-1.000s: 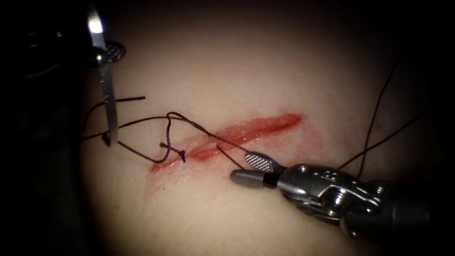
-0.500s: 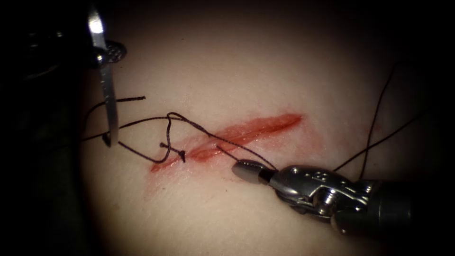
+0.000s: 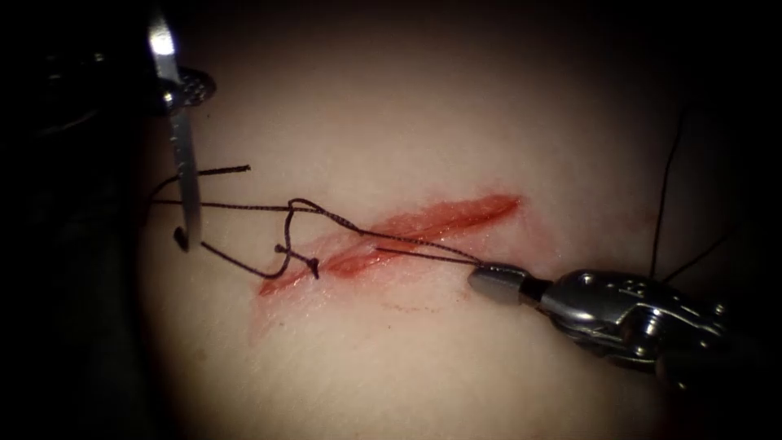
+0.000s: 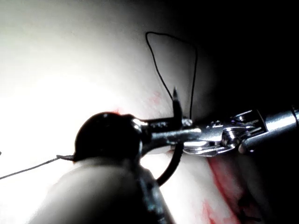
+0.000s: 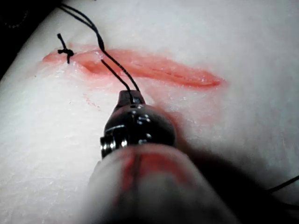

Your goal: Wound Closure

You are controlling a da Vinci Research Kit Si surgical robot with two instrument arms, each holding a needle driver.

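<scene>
My left tool [image 3: 183,85] is at the far left of the cut [image 3: 440,218], jaws shut on the curved needle [image 3: 189,187] about a third back from its tip. The needle hangs free, outside the tissue [image 3: 423,122]. In the left wrist view the same needle [image 4: 176,109] sits crosswise in the left tool [image 4: 175,128]. On the cut's right side, my right tool [image 3: 489,279] is shut on the thread [image 3: 423,244], which runs taut from the cut to its tip. The right wrist view shows the right tool [image 5: 131,95] clamping two strands of thread [image 5: 114,70].
A tied knot [image 3: 314,265] with short tails sits at the cut's left end, also seen as the knot [image 5: 65,50]. Loose thread [image 3: 244,265] loops left of the cut toward the needle's rear end. More thread [image 3: 661,204] trails at the far right. Red fluid lines the cut.
The right tool's jaws, open beside the thread a second ago, closed on it and moved right, drawing the strands taut. The left tool and needle stayed still.
</scene>
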